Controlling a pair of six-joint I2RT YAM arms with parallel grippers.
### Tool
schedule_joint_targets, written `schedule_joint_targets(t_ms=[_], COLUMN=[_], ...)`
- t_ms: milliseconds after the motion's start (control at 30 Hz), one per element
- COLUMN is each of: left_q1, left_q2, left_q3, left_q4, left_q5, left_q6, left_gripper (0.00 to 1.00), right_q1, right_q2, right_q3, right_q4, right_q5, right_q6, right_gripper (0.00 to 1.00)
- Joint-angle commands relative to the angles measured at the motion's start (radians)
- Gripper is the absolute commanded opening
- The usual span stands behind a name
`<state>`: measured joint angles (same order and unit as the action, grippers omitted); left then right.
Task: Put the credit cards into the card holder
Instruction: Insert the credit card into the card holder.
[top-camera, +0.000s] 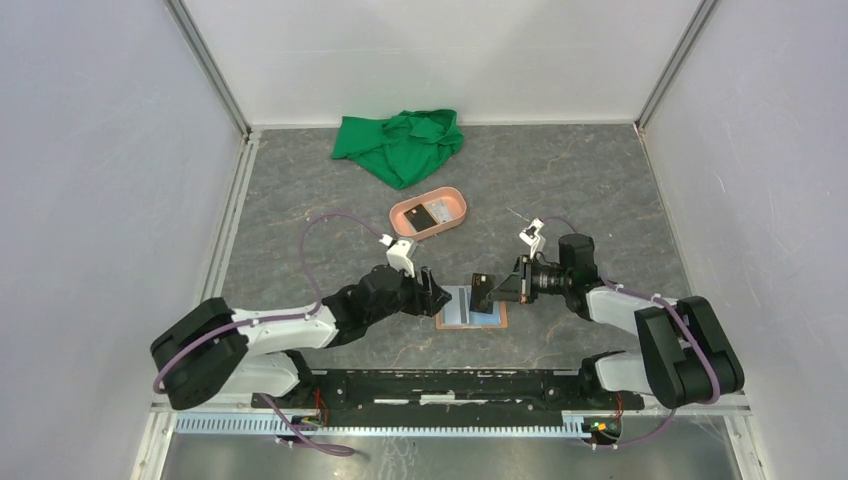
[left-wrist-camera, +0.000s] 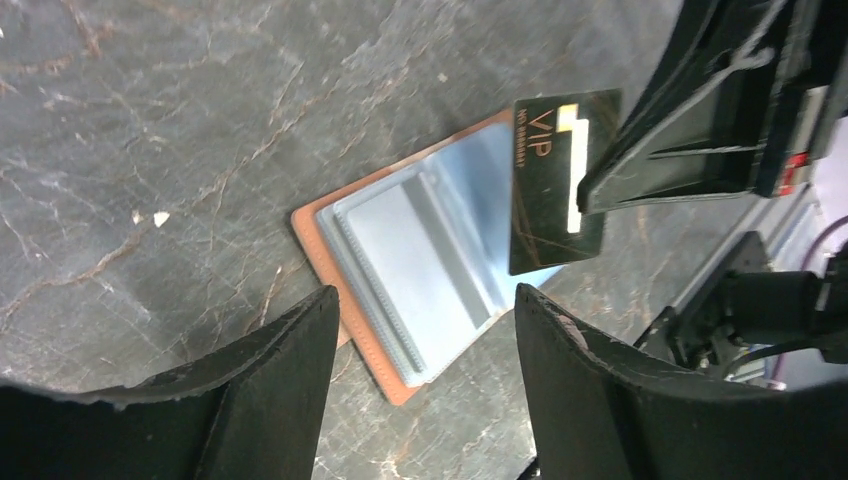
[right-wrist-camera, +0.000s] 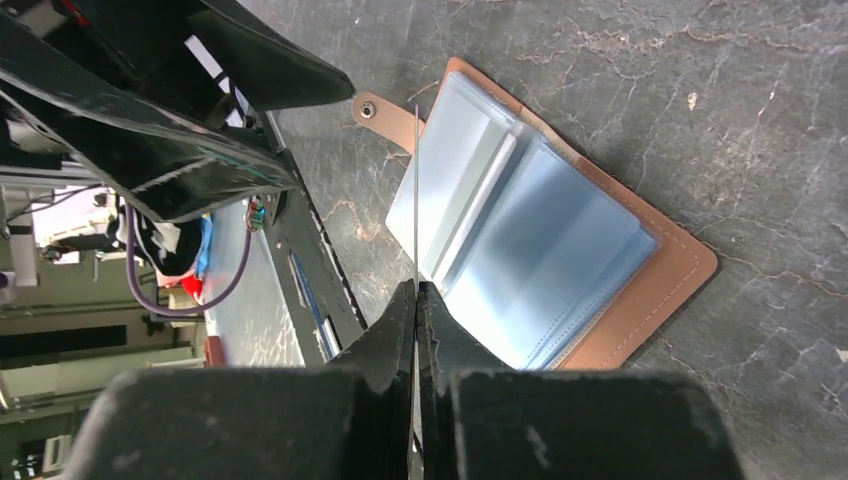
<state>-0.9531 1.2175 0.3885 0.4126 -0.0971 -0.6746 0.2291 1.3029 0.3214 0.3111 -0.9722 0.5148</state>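
Card holder: tan-brown leather, open flat on bench, pale blue clear sleeves face up, short snap tab sticking out at one edge. Lies below right fingers, just ahead of gap between left fingers.
Black card: gold "VIP" print, pale stripe, one end pinched between right fingers, free end over sleeves; contact with sleeve unclear.
Second dark card: flat in salmon tray, well beyond both finger pairs.

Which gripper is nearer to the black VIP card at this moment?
Right. The right gripper is shut on the black VIP card, holding it above the open card holder. The left gripper is open, facing the card but apart from it.
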Motion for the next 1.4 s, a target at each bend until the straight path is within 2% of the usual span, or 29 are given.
schedule_joint_targets(t_ms=[0, 233, 900, 1067, 1367], left_q1=[0.005, 0.006, 0.006, 0.005, 0.006], left_q2=[0.064, 0.102, 0.208, 0.223, 0.247], left_q3=[0.059, 0.051, 0.113, 0.116, 0.121], left_q4=[0.004, -0.003, -0.059, -0.083, -0.110], left_q5=[0.018, 0.006, 0.022, 0.019, 0.027], left_q6=[-0.031, -0.062, -0.065, -0.089, -0.121], left_gripper=[0.70, 0.65, 0.68, 0.65, 0.52], right_q1=[0.001, 0.002, 0.007, 0.006, 0.007], right_q2=[0.031, 0.099, 0.176, 0.194, 0.217], right_q3=[-0.011, 0.010, 0.021, 0.022, 0.027], right_q4=[0.090, 0.067, 0.052, 0.051, 0.052], right_q5=[-0.025, -0.042, -0.014, -0.014, -0.006], right_q6=[0.061, 0.059, 0.046, 0.051, 0.057], right_gripper=[0.00, 0.00, 0.00, 0.00, 0.00])
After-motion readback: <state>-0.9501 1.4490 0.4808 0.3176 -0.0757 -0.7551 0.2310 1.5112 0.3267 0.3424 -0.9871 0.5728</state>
